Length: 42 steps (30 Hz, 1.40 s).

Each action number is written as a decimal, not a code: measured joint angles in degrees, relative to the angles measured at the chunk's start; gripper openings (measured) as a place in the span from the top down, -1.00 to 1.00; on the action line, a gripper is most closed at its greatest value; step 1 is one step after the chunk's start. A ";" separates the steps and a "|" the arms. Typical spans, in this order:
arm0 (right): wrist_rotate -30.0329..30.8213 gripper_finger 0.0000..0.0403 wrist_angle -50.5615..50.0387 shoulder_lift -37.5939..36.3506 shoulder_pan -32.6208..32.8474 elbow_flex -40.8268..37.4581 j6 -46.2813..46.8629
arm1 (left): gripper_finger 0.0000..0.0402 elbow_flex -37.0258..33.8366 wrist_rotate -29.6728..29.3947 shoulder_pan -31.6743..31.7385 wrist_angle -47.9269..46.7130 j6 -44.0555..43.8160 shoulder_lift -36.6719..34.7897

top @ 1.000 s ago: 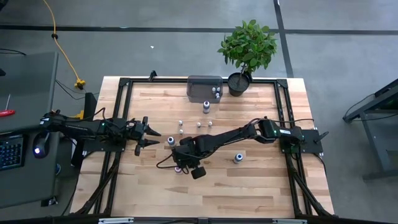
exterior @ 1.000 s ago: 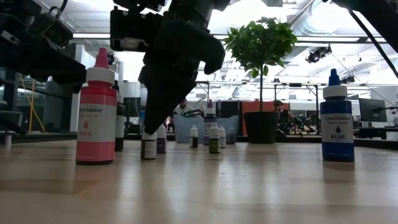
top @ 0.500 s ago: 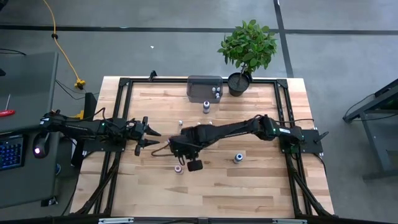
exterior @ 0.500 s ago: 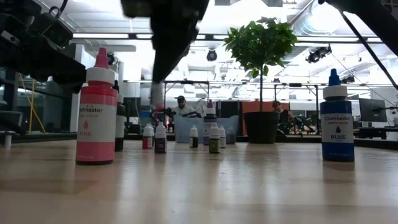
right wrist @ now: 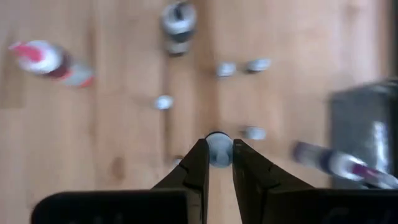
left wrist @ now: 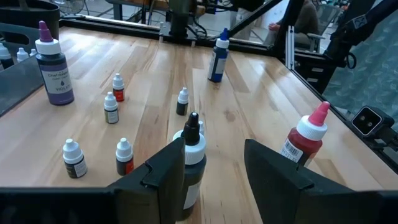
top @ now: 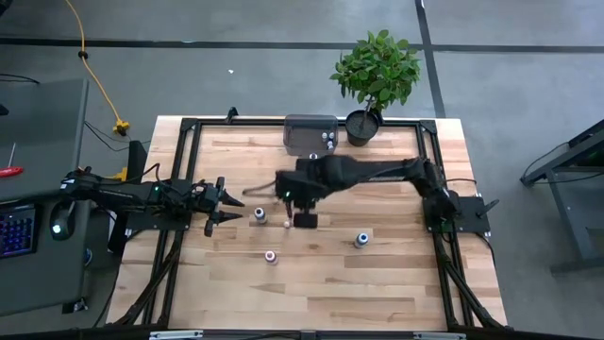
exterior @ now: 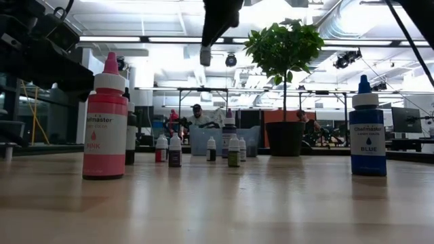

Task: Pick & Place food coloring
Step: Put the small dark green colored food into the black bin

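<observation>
The food coloring is a scatter of bottles on the wooden table (top: 311, 293). A pink bottle (top: 271, 256), a blue one (top: 360, 240) and a black-capped one (top: 259, 215) stand upright, and tiny bottles (exterior: 175, 149) stand behind them. One tiny white-capped bottle (exterior: 205, 55) hangs high above the table in my right gripper (right wrist: 218, 144), which is shut on it over the table's middle (top: 287, 195). My left gripper (top: 226, 203) waits open at the table's left, its fingertips just short of the black-capped bottle (left wrist: 193, 149) without touching it. My right gripper pinches the tiny bottle's sides (right wrist: 217, 154) between its two fingertips (right wrist: 200, 155). The fingers come from above, pointing steeply down. The bottle sticks out below the fingertips (exterior: 205, 55), lifted well clear of the table.
A grey tray (top: 310, 130) holding small bottles (top: 328, 140) sits at the far edge, with a potted plant (top: 375, 71) to its right. A purple bottle (left wrist: 52, 68) stands in front of the tray. A black frame (top: 184, 127) runs around the table.
My right gripper has risen from table height with the tiny bottle, lifting it clear of the table. It has carried the bottle toward the far edge and a little to the right, and its wrist has rolled. The other bottles have stayed put.
</observation>
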 joint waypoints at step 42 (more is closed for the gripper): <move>5.00 0.79 31.98 -2.66 -33.77 -30.38 21.57 | 0.19 0.00 0.02 0.00 0.02 -0.02 0.00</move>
